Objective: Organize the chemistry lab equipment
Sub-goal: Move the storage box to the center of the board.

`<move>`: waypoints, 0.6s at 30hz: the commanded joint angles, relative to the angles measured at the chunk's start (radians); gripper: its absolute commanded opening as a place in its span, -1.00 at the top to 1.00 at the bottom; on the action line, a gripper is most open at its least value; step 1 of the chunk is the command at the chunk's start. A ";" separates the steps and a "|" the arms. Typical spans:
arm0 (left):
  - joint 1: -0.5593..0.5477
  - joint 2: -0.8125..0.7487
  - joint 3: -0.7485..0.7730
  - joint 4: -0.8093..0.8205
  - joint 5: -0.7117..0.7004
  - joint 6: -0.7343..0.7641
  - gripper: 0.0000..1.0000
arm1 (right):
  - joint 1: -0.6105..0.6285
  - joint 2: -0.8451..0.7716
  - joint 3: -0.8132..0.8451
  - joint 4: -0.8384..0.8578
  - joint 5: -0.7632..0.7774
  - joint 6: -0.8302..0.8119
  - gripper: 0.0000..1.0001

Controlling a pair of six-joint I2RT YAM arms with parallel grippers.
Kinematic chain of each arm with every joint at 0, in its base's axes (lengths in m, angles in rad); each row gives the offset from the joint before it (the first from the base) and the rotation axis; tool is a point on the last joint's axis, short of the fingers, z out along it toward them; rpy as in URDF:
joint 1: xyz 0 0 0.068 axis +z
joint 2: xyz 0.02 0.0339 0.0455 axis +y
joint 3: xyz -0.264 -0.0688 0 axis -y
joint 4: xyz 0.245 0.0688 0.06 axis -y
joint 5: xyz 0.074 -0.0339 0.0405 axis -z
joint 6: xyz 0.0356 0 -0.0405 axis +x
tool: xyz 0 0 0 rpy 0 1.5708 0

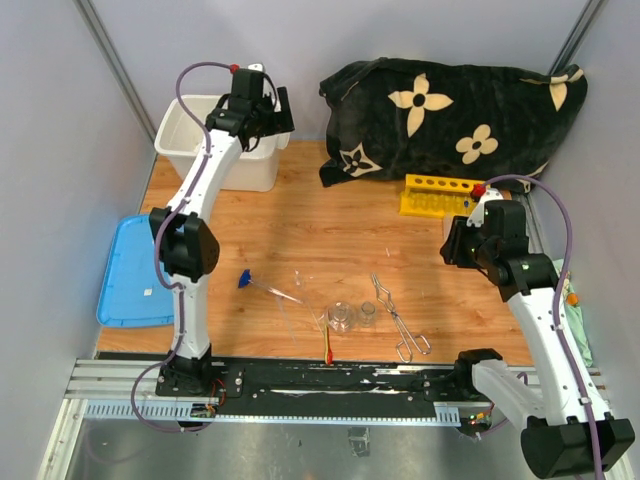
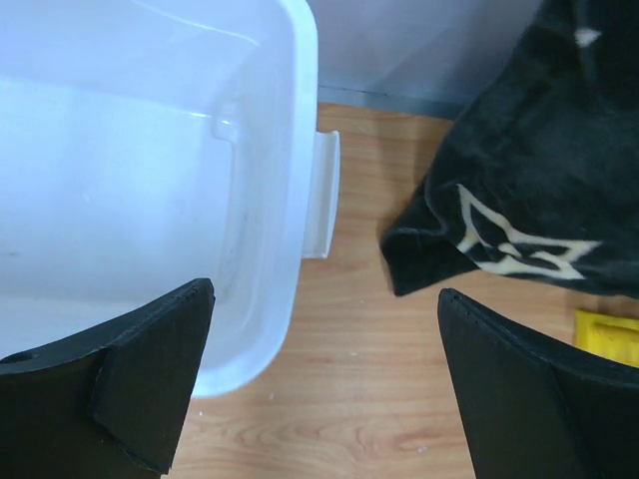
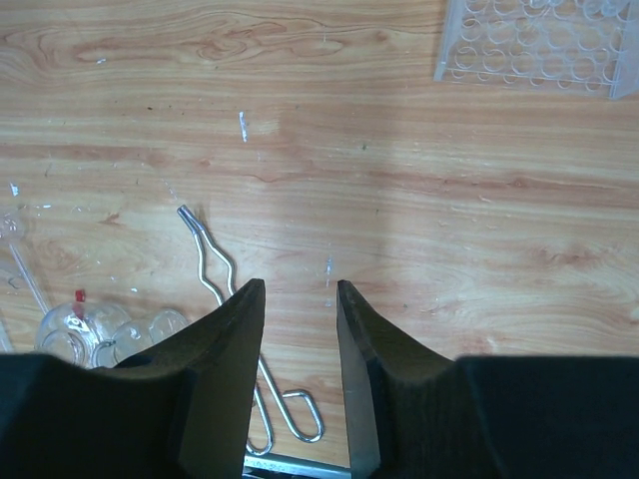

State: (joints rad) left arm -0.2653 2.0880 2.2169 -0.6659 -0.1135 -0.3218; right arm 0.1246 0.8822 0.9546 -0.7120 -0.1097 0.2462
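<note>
My left gripper (image 1: 272,110) hangs open and empty over the right rim of the white tub (image 1: 215,140); in the left wrist view (image 2: 324,399) its jaws stand wide apart over bare wood beside the tub (image 2: 150,170). My right gripper (image 1: 456,245) is open and empty above the table, its jaws (image 3: 300,291) a little apart. Metal tongs (image 1: 400,320) (image 3: 215,267), two small glass beakers (image 1: 342,317) (image 3: 100,334), a red-tipped stick (image 1: 328,345) and a blue-capped clear tube (image 1: 246,279) lie at the front. The yellow holed rack (image 1: 440,193) stands at the back right. A clear plastic rack (image 3: 534,40) shows in the right wrist view.
The black flowered cloth (image 1: 450,110) (image 2: 529,170) lies heaped at the back right, touching the yellow rack. The blue lid (image 1: 135,270) lies at the left edge. Grey walls close in the sides and back. A black rail (image 1: 330,380) runs along the near edge.
</note>
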 commanded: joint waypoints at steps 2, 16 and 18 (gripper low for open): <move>0.000 0.150 0.149 -0.063 -0.066 0.033 -0.93 | 0.015 -0.006 -0.023 0.015 -0.051 -0.021 0.27; -0.006 0.174 0.081 -0.050 -0.113 0.053 0.08 | 0.014 0.021 -0.058 0.062 -0.086 -0.014 0.28; -0.019 0.145 0.047 -0.048 -0.108 0.055 0.33 | 0.015 0.023 -0.059 0.062 -0.089 -0.012 0.28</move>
State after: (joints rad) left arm -0.2661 2.3116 2.3135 -0.7166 -0.2199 -0.2771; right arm 0.1246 0.9031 0.8982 -0.6689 -0.1814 0.2382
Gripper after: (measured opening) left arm 0.425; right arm 0.361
